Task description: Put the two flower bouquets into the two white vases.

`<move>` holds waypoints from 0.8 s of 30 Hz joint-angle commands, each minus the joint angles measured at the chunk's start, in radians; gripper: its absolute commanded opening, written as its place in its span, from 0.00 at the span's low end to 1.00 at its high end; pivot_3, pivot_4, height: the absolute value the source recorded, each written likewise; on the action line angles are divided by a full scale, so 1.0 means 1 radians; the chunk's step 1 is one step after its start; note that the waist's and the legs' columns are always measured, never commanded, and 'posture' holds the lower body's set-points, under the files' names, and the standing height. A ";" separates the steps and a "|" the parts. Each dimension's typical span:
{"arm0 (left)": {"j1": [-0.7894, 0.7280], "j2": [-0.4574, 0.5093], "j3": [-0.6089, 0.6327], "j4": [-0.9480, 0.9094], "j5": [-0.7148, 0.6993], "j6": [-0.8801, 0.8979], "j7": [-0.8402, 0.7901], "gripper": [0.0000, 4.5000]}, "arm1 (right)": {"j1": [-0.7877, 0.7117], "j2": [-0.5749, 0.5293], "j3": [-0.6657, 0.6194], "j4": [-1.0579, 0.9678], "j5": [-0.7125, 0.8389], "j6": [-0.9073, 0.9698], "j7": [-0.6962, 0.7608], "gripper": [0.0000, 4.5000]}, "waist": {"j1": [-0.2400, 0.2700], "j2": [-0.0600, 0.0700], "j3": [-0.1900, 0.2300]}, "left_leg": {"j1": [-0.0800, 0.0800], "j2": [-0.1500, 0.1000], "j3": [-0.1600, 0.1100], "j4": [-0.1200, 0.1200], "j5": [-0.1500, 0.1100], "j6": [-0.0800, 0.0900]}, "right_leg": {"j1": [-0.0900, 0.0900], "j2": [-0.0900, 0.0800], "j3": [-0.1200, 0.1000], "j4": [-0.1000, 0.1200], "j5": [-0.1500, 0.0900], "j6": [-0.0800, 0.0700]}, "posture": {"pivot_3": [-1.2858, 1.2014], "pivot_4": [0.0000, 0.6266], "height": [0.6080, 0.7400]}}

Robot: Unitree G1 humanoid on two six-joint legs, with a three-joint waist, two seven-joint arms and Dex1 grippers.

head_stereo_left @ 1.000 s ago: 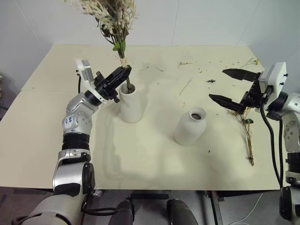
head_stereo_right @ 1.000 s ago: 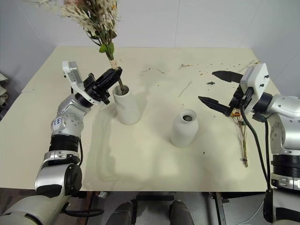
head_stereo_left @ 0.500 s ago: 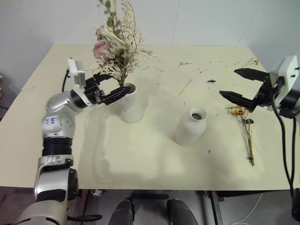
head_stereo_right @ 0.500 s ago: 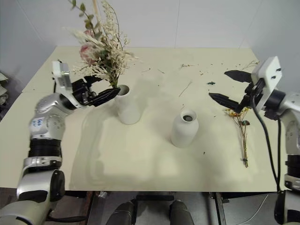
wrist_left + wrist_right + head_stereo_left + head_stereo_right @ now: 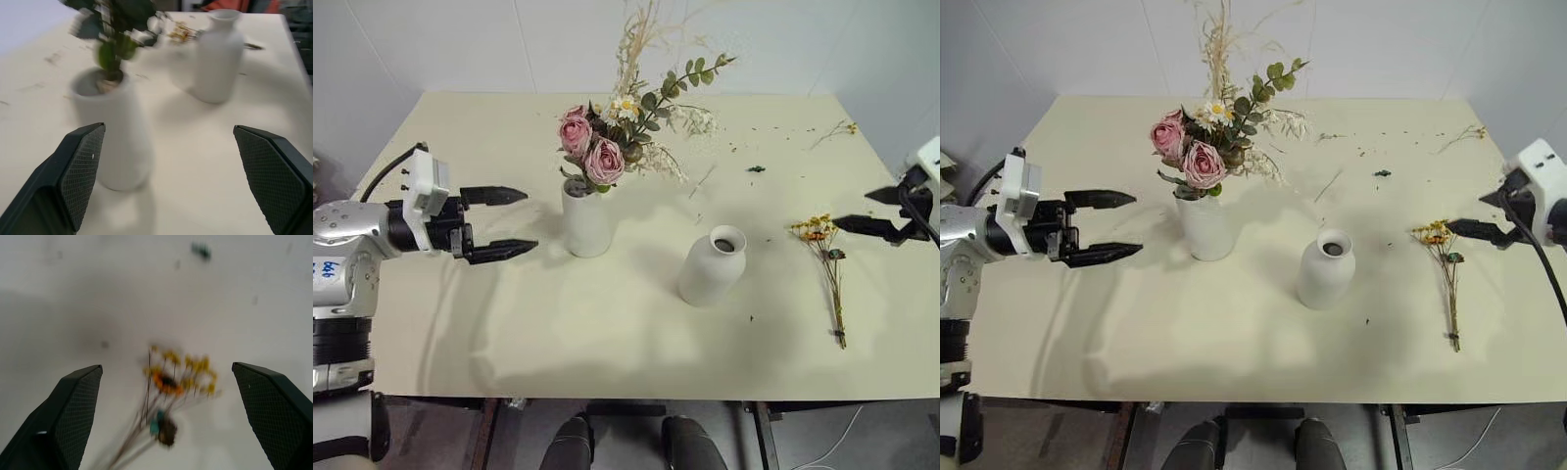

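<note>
Since a second ago, the large bouquet of pink roses has been released into the cylinder vase, where it now stands upright, and the left gripper has been drawn away from the vase toward nine o'clock. The right gripper has been swung out toward three o'clock, to the table's edge.

On the cream table, the bottle vase is seen standing empty just off centre, toward four o'clock from the cylinder vase and clearly apart from it. The small bunch of yellow-orange flowers is laid flat near the three o'clock edge, heads toward twelve and thin stems toward six. Loose twigs and crumbs are scattered across the far side of the table.

The left gripper is held roughly level, pointed toward three o'clock at the cylinder vase, with its fingers spread wide and nothing held between them. The right gripper is aimed down at the heads of the small bunch, also spread wide and empty, hovering just beside them without contact.

The right arm is cut off by the edge of both head views. In the left wrist view, the rose bouquet is blurred and cropped, and the small bunch is blurred in the right wrist view.
</note>
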 commanded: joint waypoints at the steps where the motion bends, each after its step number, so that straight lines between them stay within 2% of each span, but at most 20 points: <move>1: 0.035 0.017 0.058 -0.126 -0.090 0.063 0.005 1.00 | -0.077 -0.031 0.065 0.114 -0.096 0.004 0.054 1.00 | -0.001 0.001 0.000 | 0.000 0.000 0.000 -0.001 0.000 0.000 | 0.000 0.000 0.000 0.000 0.000 0.000 | 0.52 0.24 1.00; 10: 0.117 -0.026 0.071 -0.252 -0.139 0.095 0.079 1.00 | -0.178 0.046 0.147 0.318 -0.212 0.003 0.111 1.00 | -0.012 0.003 0.002 | 0.001 0.000 0.001 -0.002 0.000 -0.001 | -0.001 0.000 0.000 0.000 0.000 -0.001 | 0.52 0.24 1.00; 15: 0.148 -0.030 0.095 -0.304 -0.180 0.125 0.120 1.00 | -0.180 0.084 0.163 0.336 -0.231 0.060 0.156 1.00 | -0.021 0.003 0.002 | 0.001 0.000 0.001 -0.001 0.000 -0.001 | -0.001 0.000 0.001 0.001 0.000 -0.001 | 0.52 0.24 1.00; 23: 0.209 -0.034 0.120 -0.352 -0.214 0.138 0.167 1.00 | -0.179 0.164 0.164 0.383 -0.259 0.118 0.083 1.00 | -0.022 0.001 0.000 | 0.002 0.000 0.001 0.000 0.000 -0.001 | 0.001 0.000 0.001 0.001 0.000 -0.001 | 0.52 0.24 1.00; 24: 0.211 -0.032 0.121 -0.355 -0.216 0.138 0.170 1.00 | -0.183 0.172 0.161 0.392 -0.261 0.121 0.075 0.96 | -0.022 0.000 0.000 | 0.003 0.000 0.001 0.000 0.000 -0.001 | 0.002 0.001 0.001 0.001 0.000 -0.001 | 0.52 0.24 1.00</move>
